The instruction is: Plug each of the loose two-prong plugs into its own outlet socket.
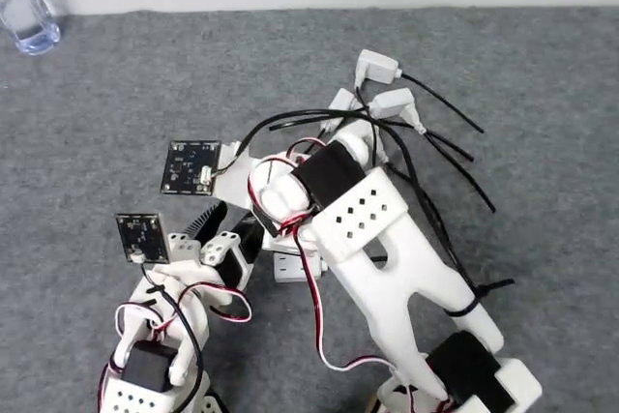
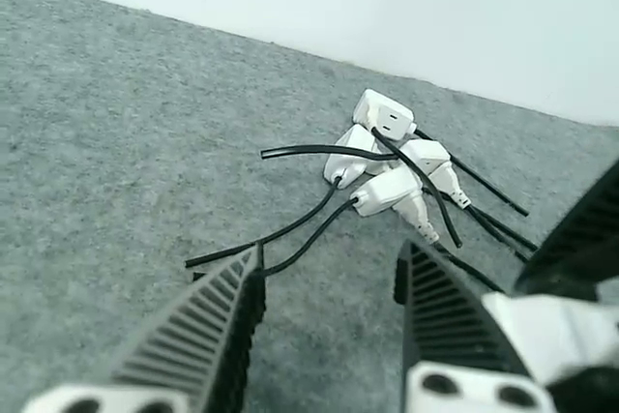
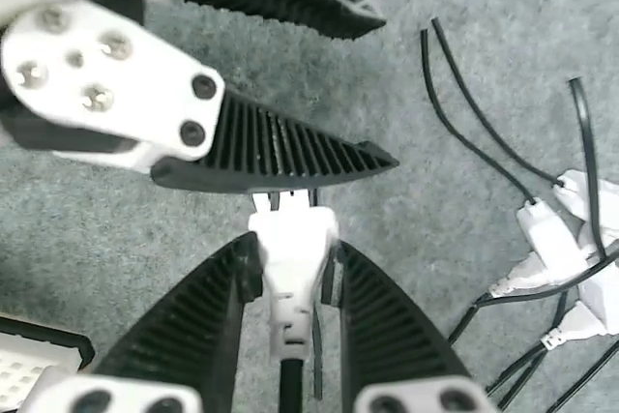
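Note:
My right gripper (image 3: 293, 250) is shut on a white two-prong plug (image 3: 290, 278), whose prongs point out at the left gripper's lower black finger (image 3: 280, 152). My left gripper (image 2: 331, 258) is open with nothing between its fingers, held well above the grey carpet. It also appears close in front of the held plug, as the left gripper (image 3: 382, 89), jaws apart. Farther off lies a cluster of white sockets and plugs (image 2: 387, 157) on black cords. One socket (image 2: 384, 116) faces up with two slots. In the high view this cluster (image 1: 382, 89) lies beyond the right arm (image 1: 368, 210).
Black cords (image 1: 435, 152) trail loosely from the cluster across the carpet toward the right arm's base. A clear glass (image 1: 27, 16) stands at the far left corner by the white wall. Open carpet lies left of the cluster.

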